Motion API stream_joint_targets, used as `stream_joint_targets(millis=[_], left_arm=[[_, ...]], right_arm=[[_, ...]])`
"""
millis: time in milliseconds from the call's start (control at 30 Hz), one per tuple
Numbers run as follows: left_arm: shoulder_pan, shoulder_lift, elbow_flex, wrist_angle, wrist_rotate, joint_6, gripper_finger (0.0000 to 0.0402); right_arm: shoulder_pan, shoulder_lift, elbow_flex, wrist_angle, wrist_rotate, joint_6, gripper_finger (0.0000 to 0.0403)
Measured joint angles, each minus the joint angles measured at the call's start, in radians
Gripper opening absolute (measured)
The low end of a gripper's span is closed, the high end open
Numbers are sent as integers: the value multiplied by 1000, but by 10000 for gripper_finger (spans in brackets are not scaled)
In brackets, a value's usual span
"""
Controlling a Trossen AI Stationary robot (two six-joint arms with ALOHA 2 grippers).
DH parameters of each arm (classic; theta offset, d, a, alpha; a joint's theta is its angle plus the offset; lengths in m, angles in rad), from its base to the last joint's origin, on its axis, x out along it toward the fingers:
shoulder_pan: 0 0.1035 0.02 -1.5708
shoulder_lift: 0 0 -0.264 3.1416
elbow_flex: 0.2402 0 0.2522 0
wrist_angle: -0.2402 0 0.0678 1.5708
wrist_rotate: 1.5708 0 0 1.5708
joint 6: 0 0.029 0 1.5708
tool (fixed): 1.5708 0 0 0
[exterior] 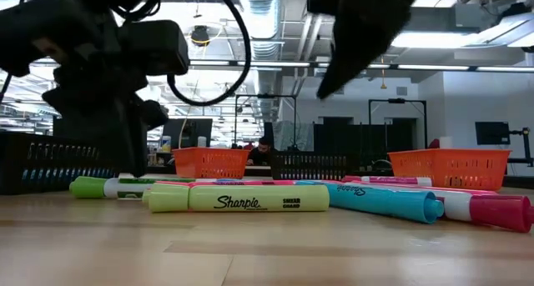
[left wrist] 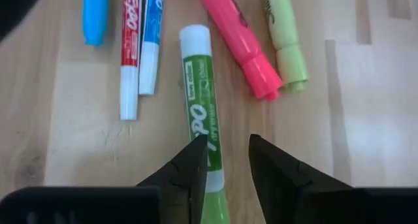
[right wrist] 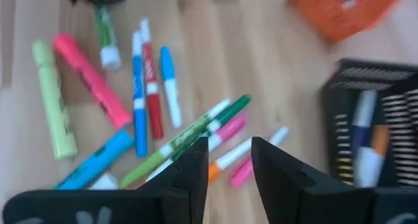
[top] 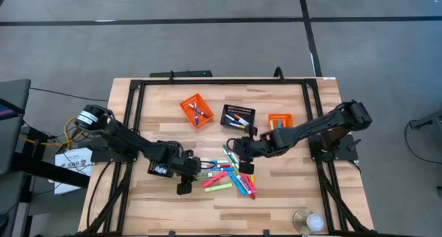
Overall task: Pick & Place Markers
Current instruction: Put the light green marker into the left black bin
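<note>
Markers (top: 230,176): scattered in a loose pile on the table (top: 290,195), lower centre of the high view. Judged light, rigid, smooth-barrelled; likely to roll or slip. Best gripped across the barrel at mid-length.

Left gripper (left wrist: 227,160): fingers apart, straddling the green marker (left wrist: 200,103) near its bottom end, not clamped. Right gripper (right wrist: 228,160): fingers apart, empty, above the pile's upper edge.

Containers along the upper centre of the high view: left orange basket (top: 196,110) holding a few markers; black basket (top: 237,117) holding several; right orange basket (top: 279,120) holding a couple.
</note>
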Motion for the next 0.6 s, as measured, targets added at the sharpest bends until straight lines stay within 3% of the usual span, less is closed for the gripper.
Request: stream_joint_targets(millis=[100,400,600], left_arm=[[1,18,0,1,-14,-4,109],[0,101,5,18,-45,-8,109],[0,32,-4,3,-77,-11,75]], right_arm=[[-31,0,-34,36,-82,-33,107],[-103,0,-33,130,-100,-39,107],[-110,0,-33,129,-101,-40,107]])
